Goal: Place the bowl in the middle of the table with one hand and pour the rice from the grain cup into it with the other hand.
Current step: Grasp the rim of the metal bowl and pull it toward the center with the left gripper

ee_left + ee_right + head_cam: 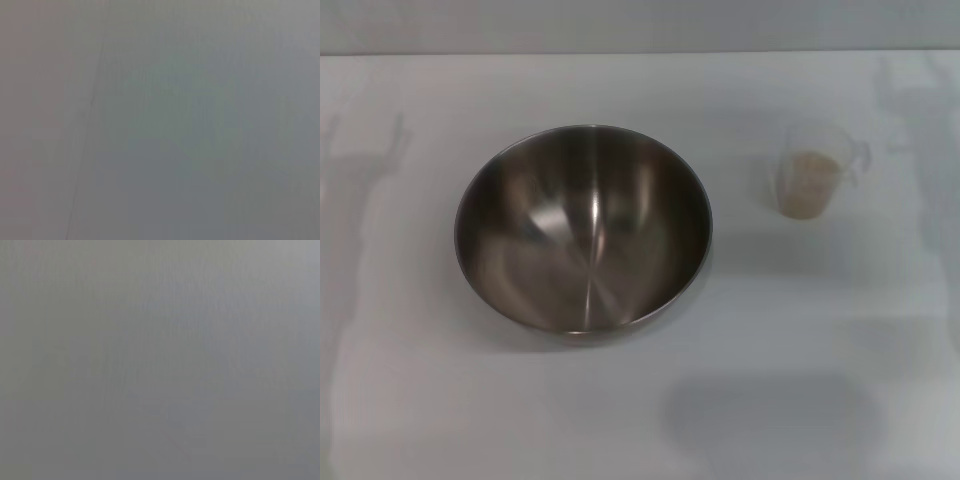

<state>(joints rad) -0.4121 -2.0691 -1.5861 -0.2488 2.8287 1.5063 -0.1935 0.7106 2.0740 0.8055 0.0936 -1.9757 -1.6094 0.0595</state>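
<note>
The stainless-steel bowl (583,228) stands upright and empty on the white table (420,400), left of the middle in the head view. The clear grain cup (812,170) stands upright to its right, a little farther back, with its handle on the right side. The rice (809,183) fills about the lower two thirds of the cup. Neither gripper shows in any view. Both wrist views show only a plain grey surface.
The table's far edge (640,53) runs along the top of the head view. Faint shadows lie on the tabletop at the far left, the far right and the near middle.
</note>
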